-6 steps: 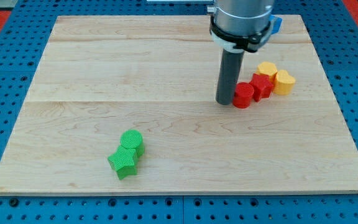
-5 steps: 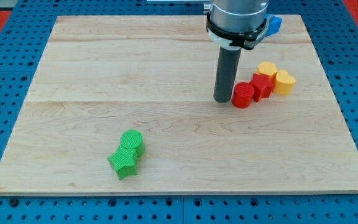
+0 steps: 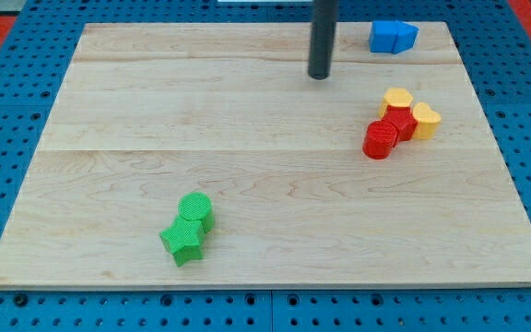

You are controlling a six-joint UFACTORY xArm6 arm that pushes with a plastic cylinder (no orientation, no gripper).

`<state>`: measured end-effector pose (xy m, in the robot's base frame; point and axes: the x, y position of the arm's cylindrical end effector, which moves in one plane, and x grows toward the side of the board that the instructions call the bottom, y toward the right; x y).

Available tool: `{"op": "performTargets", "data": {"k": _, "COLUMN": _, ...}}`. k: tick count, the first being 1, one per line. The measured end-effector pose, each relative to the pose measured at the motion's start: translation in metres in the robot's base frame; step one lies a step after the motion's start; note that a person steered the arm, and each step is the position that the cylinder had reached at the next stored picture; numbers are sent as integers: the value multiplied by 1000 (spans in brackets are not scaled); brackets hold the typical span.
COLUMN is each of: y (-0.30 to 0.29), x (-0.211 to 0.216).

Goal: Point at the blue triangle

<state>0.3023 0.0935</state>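
Observation:
Two blue blocks (image 3: 393, 36) sit together at the view's top right of the wooden board (image 3: 155, 120); I cannot tell which of them is the triangle. My tip (image 3: 319, 76) rests on the board to their left and a little lower, apart from them. It touches no block.
A red cylinder (image 3: 380, 140) and a red star-like block (image 3: 399, 123) sit at the right, touching two yellow blocks (image 3: 411, 111). A green cylinder (image 3: 195, 207) and a green star (image 3: 182, 240) sit together at the lower left.
My tip has moved from beside the red cylinder up toward the view's top. The red and yellow cluster sits slightly further right than before.

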Motion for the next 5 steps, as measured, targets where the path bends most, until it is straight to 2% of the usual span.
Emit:
{"op": "performTargets", "data": {"k": 2, "y": 178, "x": -3}}
{"op": "performTargets", "data": {"k": 3, "y": 208, "x": -47}}
{"op": "performTargets", "data": {"k": 4, "y": 182, "x": -90}}
{"op": "performTargets", "data": {"k": 5, "y": 120, "x": -105}}
